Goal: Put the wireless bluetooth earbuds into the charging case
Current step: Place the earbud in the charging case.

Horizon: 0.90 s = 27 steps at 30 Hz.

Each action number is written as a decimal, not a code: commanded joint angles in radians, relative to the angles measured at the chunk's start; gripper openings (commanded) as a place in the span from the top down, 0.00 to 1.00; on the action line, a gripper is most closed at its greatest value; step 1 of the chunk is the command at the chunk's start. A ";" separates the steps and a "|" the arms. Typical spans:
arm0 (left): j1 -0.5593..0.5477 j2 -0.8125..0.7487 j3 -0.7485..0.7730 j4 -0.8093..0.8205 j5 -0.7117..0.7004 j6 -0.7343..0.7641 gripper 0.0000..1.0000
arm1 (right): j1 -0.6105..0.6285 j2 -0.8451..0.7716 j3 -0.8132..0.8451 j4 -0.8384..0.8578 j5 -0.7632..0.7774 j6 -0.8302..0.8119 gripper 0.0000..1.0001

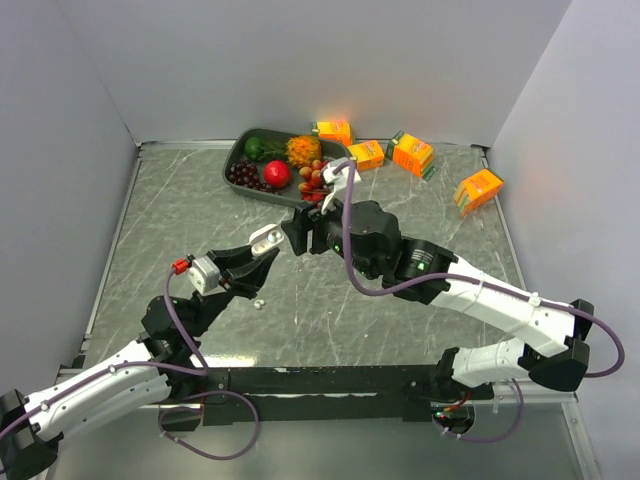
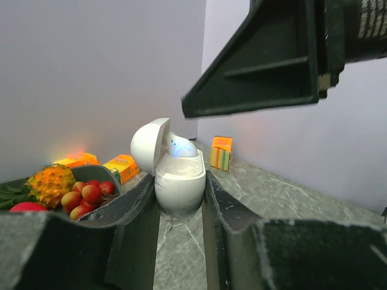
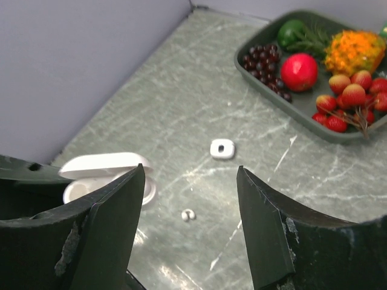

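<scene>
My left gripper [image 1: 262, 252] is shut on an open white egg-shaped charging case [image 1: 265, 237] and holds it above the table. In the left wrist view my left gripper [image 2: 179, 181] clamps the case [image 2: 178, 184] at its sides. The lid is tipped back to the left, and one earbud [image 2: 181, 147] sits inside with a bluish glow. My right gripper [image 1: 298, 232] is open and empty, hovering just right of the case. In the right wrist view my right gripper [image 3: 191, 169] is above the table, with the case [image 3: 106, 164] at its left. A tiny white earbud [image 3: 188, 214] lies loose on the table below and also shows from the top [image 1: 258, 303].
A small white rounded-square piece with a dark hole [image 3: 222, 148] lies on the table. A dark tray [image 1: 236, 153] of fruit stands at the back. Several orange cartons [image 1: 412, 153] lie at the back right. Grey walls enclose the table on three sides.
</scene>
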 commanded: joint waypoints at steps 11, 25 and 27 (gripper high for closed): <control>0.001 0.005 0.017 0.042 0.022 0.004 0.99 | 0.007 0.007 0.024 -0.031 -0.046 0.015 0.31; 0.000 0.019 0.033 0.057 0.023 0.015 0.99 | 0.009 0.028 0.005 -0.063 -0.071 0.049 0.31; 0.000 0.018 0.034 0.057 0.022 0.015 0.99 | 0.010 0.031 0.002 -0.068 -0.072 0.050 0.31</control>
